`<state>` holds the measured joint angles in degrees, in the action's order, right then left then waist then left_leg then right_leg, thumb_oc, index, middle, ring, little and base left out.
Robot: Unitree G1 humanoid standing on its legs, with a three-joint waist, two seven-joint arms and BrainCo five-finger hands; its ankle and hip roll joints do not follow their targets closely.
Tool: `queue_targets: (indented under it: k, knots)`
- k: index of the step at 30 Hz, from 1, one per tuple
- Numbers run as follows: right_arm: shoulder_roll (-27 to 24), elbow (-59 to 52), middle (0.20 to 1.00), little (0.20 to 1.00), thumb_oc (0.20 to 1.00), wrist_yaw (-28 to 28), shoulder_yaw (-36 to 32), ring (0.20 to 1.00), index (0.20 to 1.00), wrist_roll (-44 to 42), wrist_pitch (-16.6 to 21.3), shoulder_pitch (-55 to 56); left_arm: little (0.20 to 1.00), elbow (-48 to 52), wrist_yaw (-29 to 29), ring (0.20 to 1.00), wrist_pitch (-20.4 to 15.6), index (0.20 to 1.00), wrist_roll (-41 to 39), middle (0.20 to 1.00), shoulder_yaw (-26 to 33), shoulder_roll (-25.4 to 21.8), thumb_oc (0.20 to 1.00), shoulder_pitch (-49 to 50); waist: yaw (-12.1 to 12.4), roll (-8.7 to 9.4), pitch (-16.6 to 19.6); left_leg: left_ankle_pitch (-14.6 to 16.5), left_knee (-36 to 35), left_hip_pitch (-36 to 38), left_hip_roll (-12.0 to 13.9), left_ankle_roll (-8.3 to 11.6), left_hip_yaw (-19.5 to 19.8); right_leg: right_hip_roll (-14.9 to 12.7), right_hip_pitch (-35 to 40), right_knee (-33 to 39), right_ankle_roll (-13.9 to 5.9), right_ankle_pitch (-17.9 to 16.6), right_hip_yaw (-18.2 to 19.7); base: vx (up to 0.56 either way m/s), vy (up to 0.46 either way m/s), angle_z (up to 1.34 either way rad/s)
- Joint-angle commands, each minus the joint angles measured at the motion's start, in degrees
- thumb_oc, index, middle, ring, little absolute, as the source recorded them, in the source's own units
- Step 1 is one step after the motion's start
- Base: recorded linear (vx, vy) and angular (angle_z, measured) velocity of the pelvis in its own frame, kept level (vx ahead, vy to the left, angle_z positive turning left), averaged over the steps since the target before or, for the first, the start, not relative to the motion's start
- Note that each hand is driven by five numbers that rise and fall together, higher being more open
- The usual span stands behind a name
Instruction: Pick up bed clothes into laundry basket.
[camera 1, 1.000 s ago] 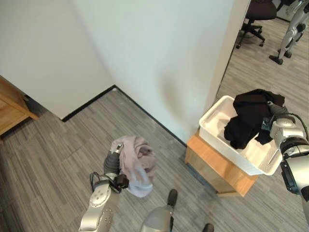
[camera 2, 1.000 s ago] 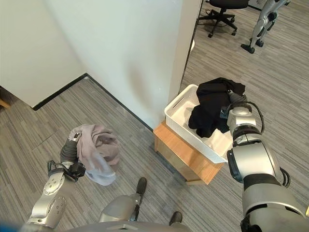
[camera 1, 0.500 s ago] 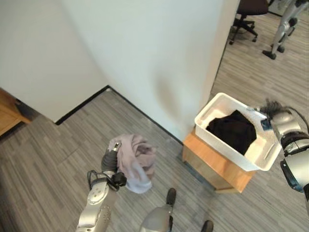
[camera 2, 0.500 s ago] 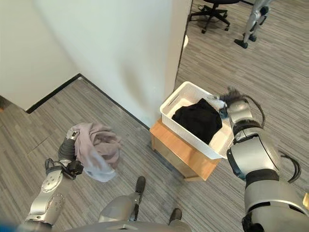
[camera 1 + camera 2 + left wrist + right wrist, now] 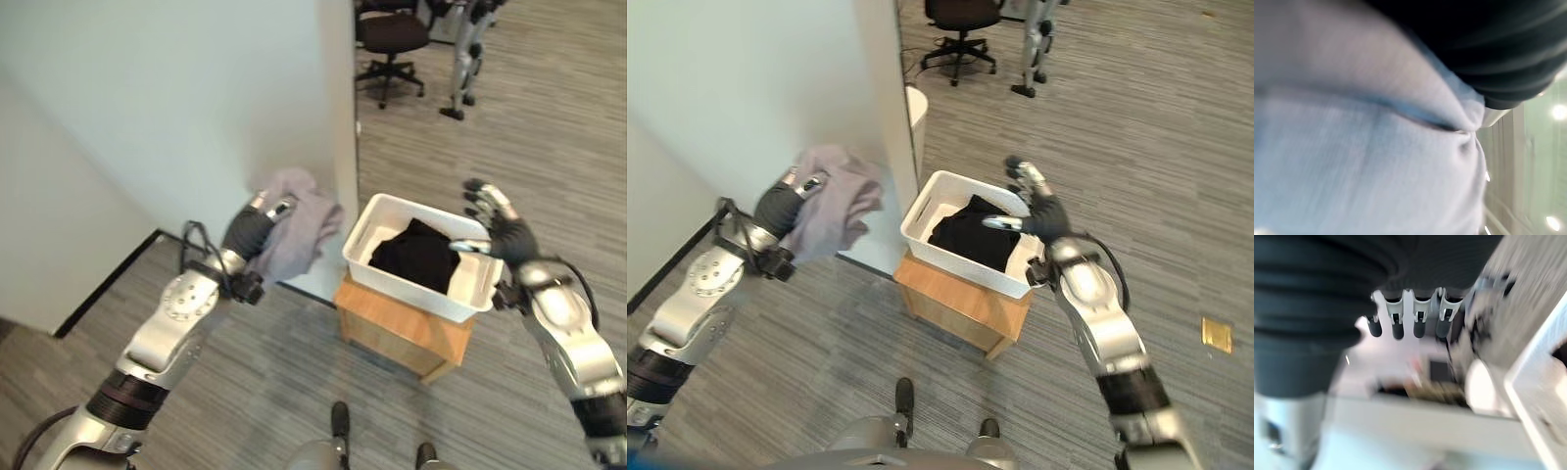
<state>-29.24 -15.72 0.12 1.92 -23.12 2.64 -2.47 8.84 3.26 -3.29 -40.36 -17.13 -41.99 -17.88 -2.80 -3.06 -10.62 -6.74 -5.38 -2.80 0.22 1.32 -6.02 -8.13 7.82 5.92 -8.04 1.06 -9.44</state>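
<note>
2 garments show: 1 pale mauve garment [image 5: 296, 227] bunched in the left hand [image 5: 253, 229], whose fingers curl round it, held up beside the wall [image 5: 196, 88] just left of the white laundry basket [image 5: 421, 289]; 1 black garment [image 5: 415, 254] already lies inside. The right hand [image 5: 498, 223] hovers over the basket's far side, fingers spread, holding nothing. 1 basket sits on 1 wooden stand [image 5: 402, 333]. The risk, I judge: the cloth snags the wall corner or drapes over the rim and slips to the floor
</note>
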Motion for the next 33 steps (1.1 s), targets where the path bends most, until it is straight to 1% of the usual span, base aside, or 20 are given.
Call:
queue_targets:
  k: [1, 3, 4, 5, 6, 7, 9, 10, 11, 14, 15, 16, 18, 23, 25, 27, 29, 31, 32, 33]
  knots:
    - [-1.39, -2.35, 1.0, 1.0, 1.0, 2.42, -1.35, 1.0, 1.0, -2.94, 4.64, -2.77, 0.2, -3.16, 1.31, 0.2, -1.86, 0.2, -3.29, 0.2, -1.49, -0.27, 0.2, -6.07, 0.65, 0.55, 3.39, 5.56, 0.38, 6.36, 2.91, 3.16, -0.12, -0.56, -4.53, -0.92, -1.72, -2.82, -1.9, 0.0, 0.0, -0.27]
    - [-0.94, -4.53, 1.0, 1.0, 1.0, 3.62, -2.53, 1.0, 1.0, -5.11, 4.99, 0.08, 0.2, -4.78, 1.48, 0.2, -2.25, 0.2, -2.92, 0.2, -3.28, -0.9, 0.2, -9.55, -0.58, 0.28, 3.6, 5.65, 0.38, 6.62, 2.99, 3.27, -0.98, -0.55, -4.83, -0.92, -1.86, -2.95, -1.12, 0.0, 0.0, -0.27]
    - [-0.93, -4.54, 1.0, 1.0, 1.0, 3.62, -2.55, 1.0, 1.0, -5.12, 4.99, 0.1, 0.2, -4.8, 1.48, 0.2, -2.26, 0.2, -2.92, 0.2, -3.31, -0.9, 0.2, -9.57, -0.55, 0.28, 3.6, 5.66, 0.38, 6.62, 3.0, 3.27, -0.99, -0.54, -4.83, -0.92, -1.86, -2.95, -1.11, 0.0, -0.005, -0.18]
    - [0.19, -5.94, 1.0, 1.0, 1.0, 5.22, -2.06, 1.0, 1.0, -9.16, 5.51, 1.78, 0.2, -6.89, 1.45, 0.2, -2.45, 0.2, -2.51, 0.2, -4.79, -1.13, 0.2, -12.98, -1.82, -0.08, 3.8, 5.67, 0.38, 6.76, 3.05, 3.38, -1.58, -0.52, -5.03, -0.92, -1.98, -3.09, -0.59, 0.0, -0.013, -0.24]
    - [0.79, -6.31, 1.0, 1.0, 1.0, 6.13, -1.55, 1.0, 1.0, -11.66, 5.57, 2.89, 0.2, -8.52, 1.1, 0.2, -2.89, 0.2, -2.33, 0.2, -5.99, -0.93, 0.2, -15.07, -2.2, -0.2, 3.9, 5.65, 0.38, 6.75, 3.07, 3.43, -1.77, -0.54, -5.13, -0.92, -2.0, -3.09, -0.34, 0.0, -0.02, -0.13]
    - [1.61, -6.84, 1.0, 1.0, 1.0, 7.11, -0.32, 1.0, 1.0, -13.91, 5.56, 4.0, 0.2, -10.88, 0.67, 0.2, -2.89, 0.2, -2.53, 0.2, -7.4, -0.45, 0.2, -17.57, -2.91, -0.47, 3.86, 5.65, 0.38, 6.74, 3.1, 3.47, -1.99, -0.58, -5.26, -0.92, -2.03, -3.17, -0.1, 0.0, -0.013, -0.16]
    - [2.56, -7.47, 1.0, 1.0, 1.0, 8.27, 0.77, 1.0, 1.0, -15.39, 5.26, 5.42, 0.2, -14.27, -0.07, 0.2, -3.55, 0.2, -1.68, 0.2, -8.31, -0.26, 0.2, -21.41, -3.83, -0.96, 3.91, 5.61, 0.38, 6.8, 3.1, 3.56, -2.47, -0.55, -5.42, -0.92, -2.12, -3.28, 0.36, 0.01, -0.012, -0.11]
    - [3.87, -7.42, 1.0, 1.0, 1.0, 9.67, 3.25, 1.0, 1.0, -18.21, 4.94, 6.49, 0.2, -18.15, -0.92, 0.2, -3.78, 0.2, -0.93, 0.2, -9.89, 0.64, 0.2, -25.63, -4.7, -1.47, 3.82, 5.51, 0.38, 6.69, 3.06, 3.63, -2.73, -0.59, -5.64, -0.92, -2.18, -3.42, 0.62, 0.01, -0.012, -0.07]
    - [3.87, -7.42, 1.0, 1.0, 1.0, 9.67, 3.25, 1.0, 1.0, -18.21, 4.94, 6.49, 0.2, -18.15, -0.92, 0.2, -3.78, 0.2, -0.93, 0.2, -9.89, 0.64, 0.2, -25.63, -4.7, -1.47, 3.82, 5.51, 0.38, 6.69, 3.06, 3.63, -2.73, -0.59, -5.64, -0.92, -2.18, -3.42, 0.62, 0.0, -0.008, -0.06]
    - [4.59, -6.71, 1.0, 1.0, 1.0, 10.67, 5.92, 1.0, 1.0, -18.53, 4.43, 7.92, 0.2, -24.28, -2.05, 0.2, -4.44, 0.2, 2.34, 0.2, -12.28, 1.0, 0.2, -32.9, -6.01, -2.35, 3.21, 5.41, 0.38, 6.45, 2.99, 3.77, -3.2, -0.62, -6.33, -0.98, -2.39, -3.63, 1.04, -0.02, 0.012, -0.12]
    - [4.69, -6.18, 1.0, 1.0, 1.0, 10.55, 7.47, 1.0, 1.0, -17.92, 4.24, 8.02, 0.2, -29.13, -3.21, 0.2, -4.87, 0.2, 2.66, 0.2, -13.1, 1.66, 0.2, -37.05, -7.06, -2.96, 2.63, 5.33, 0.38, 6.2, 2.97, 3.89, -3.78, -0.66, -7.0, -1.0, -2.53, -3.86, 1.42, -0.03, 0.019, -0.05]
    - [4.7, -6.11, 1.0, 1.0, 1.0, 10.75, 7.83, 1.0, 1.0, -18.02, 4.32, 7.73, 0.2, -30.8, -3.05, 0.2, -5.17, 0.2, 2.95, 0.2, -13.51, 1.52, 0.2, -38.69, -7.45, -3.19, 2.19, 5.25, 0.38, 6.07, 2.99, 3.96, -3.97, -0.63, -7.34, -1.03, -2.56, -3.97, 1.71, -0.05, 0.021, -0.17]
    - [4.65, -5.82, 1.0, 1.0, 1.0, 11.24, 9.83, 1.0, 1.0, -18.72, 4.57, 7.56, 0.2, -36.87, -4.32, 0.2, -5.8, 0.2, 4.24, 0.2, -14.92, 2.45, 0.2, -45.25, -9.13, -4.0, 0.3, 4.83, 0.38, 5.04, 2.87, 4.17, -4.56, -0.59, -9.15, -1.16, -2.76, -4.45, 2.6, -0.06, 0.021, -0.26]
    - [4.64, -5.62, 1.0, 1.0, 1.0, 11.16, 10.6, 1.0, 1.0, -18.63, 4.91, 7.64, 0.2, -42.25, -5.54, 0.2, -6.21, 0.2, 4.59, 0.2, -14.98, 3.46, 0.2, -49.61, -10.2, -4.19, -1.35, 4.39, 0.38, 3.76, 2.95, 4.32, -4.89, -0.48, -10.88, -1.4, -2.81, -4.9, 3.17, -0.03, -0.001, -0.09]
    - [5.19, -5.7, 1.0, 1.0, 1.0, 10.84, 11.06, 1.0, 1.0, -19.48, 5.7, 7.05, 0.2, -46.85, -6.83, 0.2, -6.89, 0.2, 5.65, 0.2, -14.57, 4.19, 0.2, -53.03, -11.63, -3.8, -3.45, 3.94, 0.38, 2.07, 3.25, 4.6, -5.56, -0.13, -13.32, -1.61, -2.9, -5.54, 4.17, -0.04, -0.012, -0.11]
    - [5.09, -5.76, 1.0, 1.0, 1.0, 10.86, 11.49, 1.0, 1.0, -19.99, 5.93, 6.65, 0.2, -47.91, -6.95, 0.2, -6.87, 0.2, 6.28, 0.2, -14.74, 4.21, 0.2, -53.92, -11.95, -3.65, -4.14, 3.81, 0.38, 1.58, 3.35, 4.66, -5.88, -0.04, -14.18, -1.77, -2.92, -5.74, 4.52, -0.04, -0.003, -0.12]
    - [5.2, -6.15, 1.0, 1.0, 1.0, 11.32, 12.35, 1.0, 1.0, -21.28, 6.41, 6.25, 0.2, -50.17, -7.18, 0.2, -7.18, 0.2, 8.87, 0.2, -15.57, 3.13, 0.2, -55.97, -12.67, -3.22, -5.74, 3.6, 0.38, 0.37, 3.53, 4.71, -6.55, 0.27, -16.11, -1.96, -2.92, -6.27, 5.74, -0.04, -0.002, -0.18]
    - [5.62, -6.48, 1.0, 1.0, 1.0, 11.2, 12.49, 1.0, 1.0, -21.77, 6.48, 6.8, 0.2, -54.09, -7.65, 0.2, -6.66, 0.2, 9.77, 0.2, -14.96, 2.61, 0.2, -56.62, -12.91, -2.85, -6.71, 3.43, 0.38, -0.57, 3.57, 4.74, -7.06, 0.44, -17.32, -1.89, -2.91, -6.7, 6.29, -0.01, -0.013, -0.26]
    - [5.63, -6.5, 1.0, 1.0, 1.0, 11.19, 12.48, 1.0, 1.0, -21.77, 6.47, 6.79, 0.2, -54.22, -7.6, 0.2, -6.71, 0.2, 9.76, 0.2, -14.99, 2.63, 0.2, -56.72, -12.84, -2.86, -6.64, 3.43, 0.38, -0.67, 3.57, 4.74, -7.13, 0.45, -17.46, -1.91, -2.91, -6.72, 6.36, 0.0, -0.008, -0.23]
    - [6.23, -6.47, 1.0, 1.0, 1.0, 10.99, 13.22, 1.0, 1.0, -22.43, 7.01, 7.13, 0.2, -56.13, -7.67, 0.2, -6.67, 0.2, 11.49, 0.2, -14.8, 1.67, 0.2, -57.15, -13.42, -2.36, -8.19, 3.22, 0.38, -1.66, 3.69, 4.76, -7.65, 0.58, -18.9, -2.1, -2.97, -7.12, 7.15, -0.01, -0.002, -0.25]
